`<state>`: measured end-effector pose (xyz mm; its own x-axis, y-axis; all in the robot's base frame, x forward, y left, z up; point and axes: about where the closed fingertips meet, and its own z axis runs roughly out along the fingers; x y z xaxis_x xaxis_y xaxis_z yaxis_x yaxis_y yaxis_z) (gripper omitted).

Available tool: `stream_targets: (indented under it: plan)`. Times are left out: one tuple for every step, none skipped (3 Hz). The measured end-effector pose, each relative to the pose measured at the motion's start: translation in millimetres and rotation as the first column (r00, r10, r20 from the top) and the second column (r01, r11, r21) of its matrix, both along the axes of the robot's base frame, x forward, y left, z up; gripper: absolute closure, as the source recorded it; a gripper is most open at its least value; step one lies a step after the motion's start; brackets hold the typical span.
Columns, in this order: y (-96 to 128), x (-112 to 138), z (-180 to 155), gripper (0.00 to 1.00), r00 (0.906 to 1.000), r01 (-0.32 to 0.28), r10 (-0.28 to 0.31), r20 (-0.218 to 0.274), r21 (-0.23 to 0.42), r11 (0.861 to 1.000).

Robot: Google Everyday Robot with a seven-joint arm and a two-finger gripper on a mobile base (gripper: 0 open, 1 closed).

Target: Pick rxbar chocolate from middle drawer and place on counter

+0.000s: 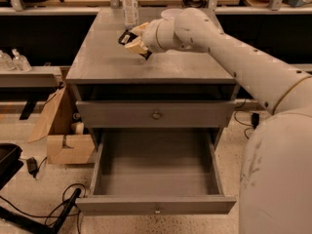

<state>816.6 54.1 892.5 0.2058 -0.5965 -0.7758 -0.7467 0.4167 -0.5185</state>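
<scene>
We see the rxbar chocolate [124, 36] just in front of the water bottle [129, 4], between the fingers of the opening tool [130, 39] low over the desk [97, 65]. Released so near the bottle, we judge it could skid or nudge it. The arm reaches in from the bottle's right, wrist angled down-left.

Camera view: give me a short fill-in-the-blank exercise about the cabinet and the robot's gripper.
Above the counter, the gripper is releasing the ___.
The pulled-out drawer is ___.
A clear ___ stands at the counter's back.
Missing words: rxbar chocolate; empty; bottle.
</scene>
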Motion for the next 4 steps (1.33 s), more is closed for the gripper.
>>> stream_targets:
  plan:
    - [3.3, -0.2, -1.5, 0.28, 1.0000, -0.005, 0.005, -0.002, 0.000, 1.000]
    - [6.2, -0.5, -3.1, 0.04, 1.0000, -0.008, 0.008, -0.004, 0.000, 1.000]
    - [7.3, -0.6, -3.8, 0.00, 0.9999, -0.010, 0.010, -0.005, 0.000, 1.000]
    - [-5.0, 2.0, 5.6, 0.00, 0.9995, -0.030, 0.030, -0.006, 0.034, 0.999]
